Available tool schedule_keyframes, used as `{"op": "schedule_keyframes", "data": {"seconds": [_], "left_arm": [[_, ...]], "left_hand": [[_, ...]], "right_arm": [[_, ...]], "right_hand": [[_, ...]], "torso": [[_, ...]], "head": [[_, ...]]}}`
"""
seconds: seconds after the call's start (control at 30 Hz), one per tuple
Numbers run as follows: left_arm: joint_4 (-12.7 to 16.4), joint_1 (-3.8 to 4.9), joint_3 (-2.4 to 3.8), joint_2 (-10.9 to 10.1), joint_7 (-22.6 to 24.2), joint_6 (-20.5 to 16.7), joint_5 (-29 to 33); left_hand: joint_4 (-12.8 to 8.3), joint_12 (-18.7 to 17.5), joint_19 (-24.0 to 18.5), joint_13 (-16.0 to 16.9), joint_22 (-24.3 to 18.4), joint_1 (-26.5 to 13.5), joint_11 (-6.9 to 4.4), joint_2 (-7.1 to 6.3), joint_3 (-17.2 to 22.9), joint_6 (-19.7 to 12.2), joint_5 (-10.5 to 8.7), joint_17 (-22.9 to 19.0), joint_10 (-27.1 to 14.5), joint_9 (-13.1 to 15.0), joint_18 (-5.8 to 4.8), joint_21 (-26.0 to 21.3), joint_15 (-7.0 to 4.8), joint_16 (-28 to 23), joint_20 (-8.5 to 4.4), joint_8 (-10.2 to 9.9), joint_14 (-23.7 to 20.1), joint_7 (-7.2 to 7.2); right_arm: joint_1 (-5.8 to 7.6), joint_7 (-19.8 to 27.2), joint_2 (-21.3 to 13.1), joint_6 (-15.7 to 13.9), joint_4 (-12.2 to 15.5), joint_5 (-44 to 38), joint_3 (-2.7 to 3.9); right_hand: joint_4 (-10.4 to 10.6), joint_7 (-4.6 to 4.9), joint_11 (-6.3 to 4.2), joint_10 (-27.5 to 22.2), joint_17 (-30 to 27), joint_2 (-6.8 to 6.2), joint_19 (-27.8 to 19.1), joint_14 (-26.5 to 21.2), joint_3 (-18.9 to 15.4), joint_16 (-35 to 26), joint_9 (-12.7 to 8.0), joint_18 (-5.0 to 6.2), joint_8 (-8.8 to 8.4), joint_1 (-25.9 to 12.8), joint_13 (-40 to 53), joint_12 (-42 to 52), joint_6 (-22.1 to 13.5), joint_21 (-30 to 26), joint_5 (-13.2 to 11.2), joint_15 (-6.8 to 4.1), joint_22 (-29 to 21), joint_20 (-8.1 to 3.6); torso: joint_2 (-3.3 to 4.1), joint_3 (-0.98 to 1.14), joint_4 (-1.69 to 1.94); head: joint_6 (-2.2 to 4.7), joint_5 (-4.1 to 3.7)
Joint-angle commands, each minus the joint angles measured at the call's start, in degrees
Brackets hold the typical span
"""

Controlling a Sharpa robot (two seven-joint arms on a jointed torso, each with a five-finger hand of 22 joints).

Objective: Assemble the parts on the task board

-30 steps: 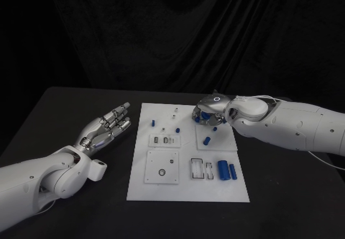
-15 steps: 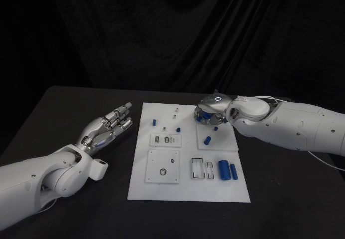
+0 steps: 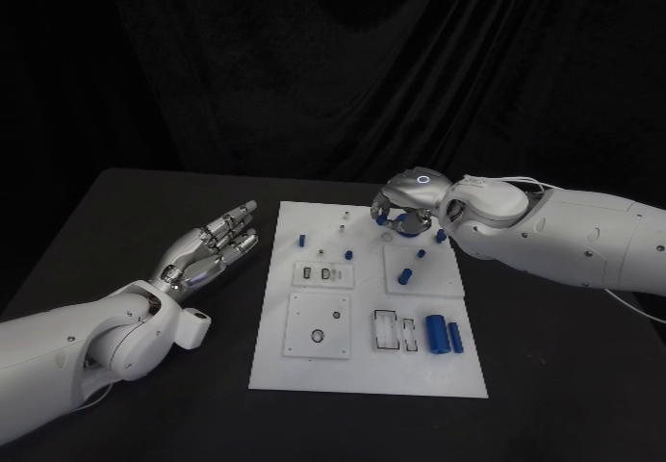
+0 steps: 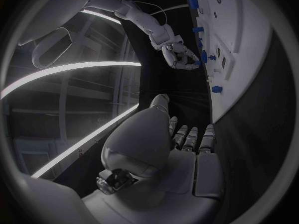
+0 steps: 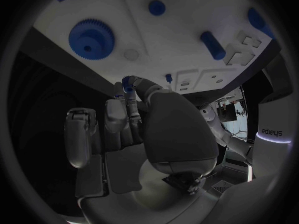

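Observation:
The white task board (image 3: 368, 375) lies in the middle of the table. My right hand (image 3: 407, 205) hovers over its far right corner and pinches a small blue gear (image 5: 128, 81) between thumb and fingertips. Under that hand a large blue gear (image 5: 91, 36) lies flat on the board, with blue pegs (image 5: 212, 45) close by. My left hand (image 3: 208, 245) is open, fingers spread, beside the board's left edge and holding nothing. The left wrist view shows the right hand (image 4: 181, 55) above the board's edge (image 4: 249, 84).
Two blue cylinders (image 3: 442, 333) lie side by side at the board's near right. Short blue pegs (image 3: 405, 274) are scattered over the far half, one (image 3: 300, 237) near the left edge. White inset plates (image 3: 317, 323) with slots sit mid-board. Black table (image 3: 125, 212) surrounds it.
My right hand has risen a little off the board's far right corner with the small gear in its fingers. The left hand has stayed where it was.

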Motion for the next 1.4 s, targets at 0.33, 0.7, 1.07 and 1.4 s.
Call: {"op": "schedule_keyframes", "data": {"seconds": [0.33,0.7,1.07,1.4], "left_arm": [[0.01,-0.02,0.04,0.65,7.96,0.73,-0.18],[-0.01,-0.02,0.05,0.98,7.96,0.85,-0.18],[0.02,-0.02,0.05,0.97,7.88,0.93,-0.18],[-0.03,-0.02,0.05,1.05,7.81,1.03,-0.18]], "left_hand": [[-0.16,0.22,-0.11,0.06,0.04,0.75,0.53,-0.08,0.50,0.35,0.26,-0.08,0.01,0.09,0.50,0.20,0.28,-0.21,0.40,0.20,-0.03,0.28],[-0.34,0.21,-0.13,0.05,0.04,0.86,0.56,-0.06,0.65,0.33,0.25,-0.08,-0.01,0.08,0.50,0.19,0.29,-0.21,0.42,0.19,-0.03,0.33],[-0.40,0.21,-0.10,0.05,0.05,0.90,0.58,-0.06,0.70,0.30,0.25,-0.08,0.00,0.08,0.50,0.22,0.30,-0.21,0.42,0.19,-0.03,0.34],[-0.40,0.21,-0.10,0.05,0.05,0.90,0.58,-0.06,0.70,0.30,0.25,-0.08,0.00,0.08,0.50,0.22,0.30,-0.21,0.42,0.19,-0.03,0.34]], "right_arm": [[0.62,-1.70,6.49,-4.30,-5.65,7.58,0.61],[-0.36,-1.68,10.35,-3.00,-10.43,8.05,0.69],[-0.56,-2.27,11.23,-0.79,-11.75,8.09,0.70],[-0.66,-2.51,11.61,1.14,-11.99,8.10,0.71]], "right_hand": [[-0.01,1.00,0.96,1.47,1.25,-0.21,2.79,1.33,-0.49,0.81,2.09,-1.24,-0.34,-0.38,-0.37,-1.79,0.76,0.44,0.02,0.71,12.57,-0.05],[-0.18,1.25,1.31,1.22,1.09,-0.23,2.56,1.20,-0.39,0.63,1.99,-1.17,-1.11,-0.12,-0.67,-3.08,0.05,0.25,0.05,1.08,12.41,0.34],[-0.24,1.42,1.60,0.84,0.92,-0.23,2.43,1.01,-0.34,0.48,1.89,-1.12,-1.73,-0.04,-0.85,-4.12,-0.50,0.13,0.04,1.29,12.34,0.57],[-0.22,1.48,1.68,0.68,0.88,-0.22,2.40,0.95,-0.34,0.45,1.83,-1.11,-2.02,-0.05,-0.91,-4.55,-0.78,0.09,0.04,1.36,12.32,0.65]], "torso": [[0.06,-0.20,0.22],[0.36,-0.30,0.70],[0.44,-0.32,0.66],[0.39,-0.33,0.56]], "head": [[-0.29,-0.17],[-0.02,-0.69],[0.05,-0.93],[-0.03,-0.95]]}}
